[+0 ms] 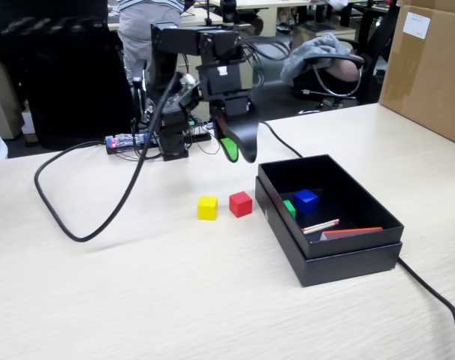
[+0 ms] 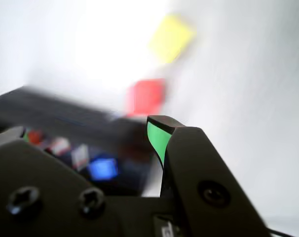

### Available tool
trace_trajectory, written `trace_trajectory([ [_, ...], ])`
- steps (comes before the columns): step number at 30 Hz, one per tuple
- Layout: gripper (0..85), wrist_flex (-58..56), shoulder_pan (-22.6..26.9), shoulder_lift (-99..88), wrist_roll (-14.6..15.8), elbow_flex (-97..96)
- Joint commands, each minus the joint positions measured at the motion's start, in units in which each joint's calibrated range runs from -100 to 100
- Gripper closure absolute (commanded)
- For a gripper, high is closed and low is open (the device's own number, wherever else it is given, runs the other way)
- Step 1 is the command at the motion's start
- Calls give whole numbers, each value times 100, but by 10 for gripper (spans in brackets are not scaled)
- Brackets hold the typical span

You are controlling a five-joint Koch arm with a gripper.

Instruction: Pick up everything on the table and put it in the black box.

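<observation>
Two cubes on the counter (image 1: 137, 300), below the pincer (image 1: 237, 150): yellow cube (image 1: 207, 207), red cube (image 1: 241, 203) just beside it. Two more in the black box (image 1: 348, 259) to the pincer's lower right: blue cube (image 1: 305, 200), green cube (image 1: 289, 208) partly hidden by the wall. Pincer hangs empty; jaws overlap, can't tell the gap. Wrist view blurred. Beige wood-grain, office behind.

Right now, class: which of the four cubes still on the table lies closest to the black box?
The red cube; the yellow cube sits farther left, while blue and green are already inside.
</observation>
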Motion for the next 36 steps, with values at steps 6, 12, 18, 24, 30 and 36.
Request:
trace_trajectory([
  [6, 358, -58, -254, -991, 44, -1258],
  [12, 338, -6, -322, -452, 88, -1439],
  [18, 337, 2, -410, 604, 78, -1249],
  [24, 337, 2, -513, 1545, 63, -923],
  [30, 338, 2, -547, 2199, 63, -705],
  [36, 384, 2, -532, 2669, 49, -415],
])
